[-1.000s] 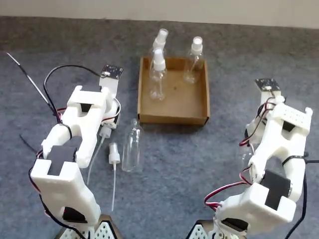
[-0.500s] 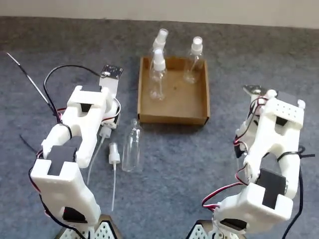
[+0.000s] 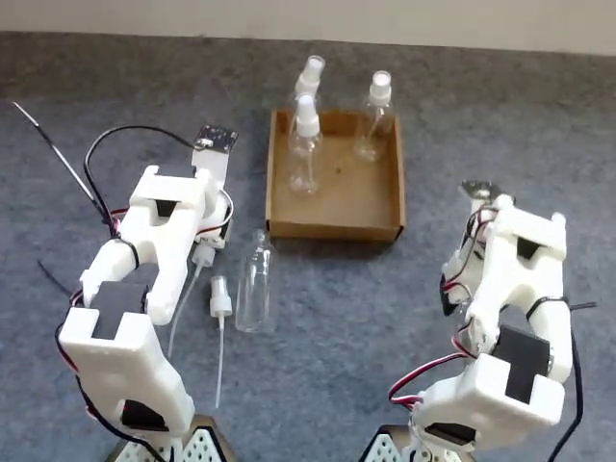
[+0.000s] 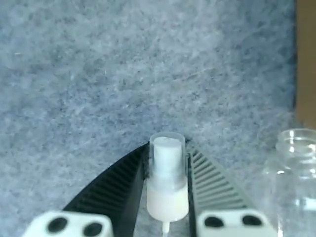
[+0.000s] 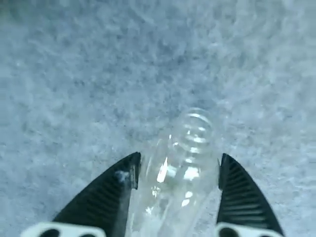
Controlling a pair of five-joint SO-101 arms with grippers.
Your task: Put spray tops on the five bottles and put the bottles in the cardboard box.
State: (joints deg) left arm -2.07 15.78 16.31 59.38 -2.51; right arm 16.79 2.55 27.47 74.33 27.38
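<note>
My left gripper [image 4: 168, 148] is shut on a white spray top [image 4: 168, 187], low over the carpet beside an open-necked clear bottle [image 4: 296, 168] that lies on its side [image 3: 254, 281]. A second spray top [image 3: 220, 296] with its long tube lies loose next to that bottle. My right gripper [image 5: 177, 160] is part open around another clear bottle [image 5: 190, 133] that has no top; in the high view the right arm [image 3: 510, 279] covers it. The cardboard box [image 3: 332, 229] holds three capped bottles [image 3: 304, 154] [image 3: 373, 120]; one of them stands in its far left corner.
Grey carpet covers the whole table. Black and red cables [image 3: 106, 164] trail around the left arm. Open carpet lies between the two arms in front of the box.
The right arm has swung left, toward the middle of the table and nearer the box. The left arm and the things on the carpet have not moved.
</note>
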